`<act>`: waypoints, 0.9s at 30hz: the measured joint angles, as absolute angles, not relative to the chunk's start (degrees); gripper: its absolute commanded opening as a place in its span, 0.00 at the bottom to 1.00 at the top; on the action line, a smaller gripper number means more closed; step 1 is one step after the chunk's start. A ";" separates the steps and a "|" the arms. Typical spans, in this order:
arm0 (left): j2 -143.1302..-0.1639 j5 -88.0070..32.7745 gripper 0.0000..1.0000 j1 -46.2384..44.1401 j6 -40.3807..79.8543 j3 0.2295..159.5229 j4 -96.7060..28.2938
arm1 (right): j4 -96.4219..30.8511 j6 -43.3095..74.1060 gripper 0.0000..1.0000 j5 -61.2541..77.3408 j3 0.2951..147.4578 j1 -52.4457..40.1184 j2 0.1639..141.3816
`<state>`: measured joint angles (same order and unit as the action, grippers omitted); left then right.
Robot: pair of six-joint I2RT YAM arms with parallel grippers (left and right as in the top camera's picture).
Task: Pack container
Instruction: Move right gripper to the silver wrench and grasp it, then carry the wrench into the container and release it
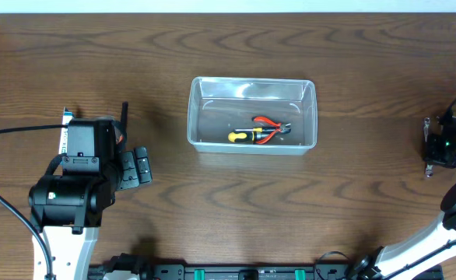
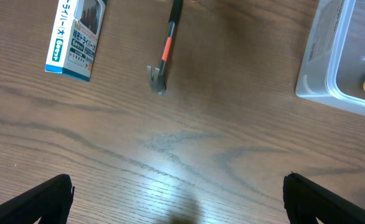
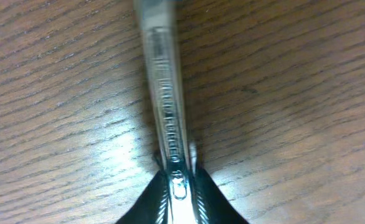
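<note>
The clear plastic container (image 1: 251, 141) stands mid-table and holds red-handled pliers (image 1: 270, 127) and a yellow-and-black screwdriver (image 1: 245, 136). Its corner (image 2: 322, 59) shows in the left wrist view. My left gripper (image 1: 137, 167) (image 2: 179, 202) is open and empty over bare table, left of the container. A black-and-orange claw hammer (image 2: 165, 46) (image 1: 124, 117) lies just ahead of it. My right gripper (image 1: 429, 149) (image 3: 179, 180) is at the far right, shut on a slim silver metal tool (image 3: 164, 93) that lies along the table.
A small blue-and-white box (image 2: 75, 38) lies left of the claw hammer, and my left arm partly covers it in the overhead view (image 1: 67, 124). The table's far edge runs along the top of the overhead view.
</note>
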<state>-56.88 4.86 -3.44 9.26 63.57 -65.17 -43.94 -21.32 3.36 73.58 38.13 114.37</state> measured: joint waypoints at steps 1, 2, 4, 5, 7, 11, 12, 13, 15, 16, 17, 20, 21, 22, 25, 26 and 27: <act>-56.88 4.86 0.98 -3.44 9.26 63.57 -65.19 | -43.97 -21.30 0.12 3.44 73.58 38.13 114.37; -56.88 4.86 0.98 -3.44 9.26 63.57 -65.19 | -43.94 -21.26 0.10 3.46 73.58 38.13 114.37; -56.88 4.86 0.98 -3.44 9.26 63.57 -65.19 | -43.99 -21.10 0.08 3.51 73.58 38.13 114.37; -56.88 4.86 0.98 -3.44 9.26 63.57 -65.19 | -44.01 -21.08 0.06 3.60 73.58 38.13 114.37; -56.88 4.86 0.98 -3.44 9.26 63.57 -65.17 | -44.10 -20.93 0.01 3.88 73.67 38.13 114.37; -56.88 4.86 0.98 -3.44 9.26 63.57 -65.17 | -44.86 -20.25 0.01 4.89 74.06 38.04 114.50; -56.88 4.86 0.98 -3.44 9.26 63.57 -65.19 | -45.43 -19.97 0.01 5.19 74.35 37.89 114.65; -56.88 4.86 0.98 -3.44 9.26 63.57 -65.19 | -46.15 -19.77 0.01 5.34 74.74 37.63 114.80; -56.88 4.86 0.98 -3.44 9.26 63.57 -65.19 | -48.36 -19.33 0.01 5.93 75.75 36.53 115.13; -56.88 4.86 0.98 -3.44 9.26 63.57 -65.21 | -49.58 -19.11 0.01 6.28 76.42 35.59 115.15; -56.88 4.84 0.98 -3.44 9.26 63.57 -65.21 | -51.33 -18.94 0.01 6.63 77.80 34.22 115.15; -56.88 4.84 0.98 -3.44 9.26 63.57 -65.19 | -55.48 -18.70 0.01 7.18 84.14 29.41 115.00; -56.88 4.84 0.98 -3.44 9.26 63.57 -65.19 | -56.80 -18.81 0.01 7.33 86.85 27.42 114.69; -56.88 4.86 0.98 -3.44 9.26 63.57 -65.19 | -58.35 -19.07 0.01 7.42 89.95 25.04 114.19; -56.88 4.84 0.98 -3.44 9.26 63.57 -65.23 | -62.67 -21.06 0.01 7.70 98.28 17.43 111.57; -56.88 4.84 0.98 -3.44 9.26 63.57 -65.21 | -64.05 -22.31 0.01 7.79 101.16 14.13 110.41; -56.88 4.84 0.98 -3.44 9.26 63.57 -65.21 | -65.19 -23.73 0.01 7.81 103.39 10.96 109.38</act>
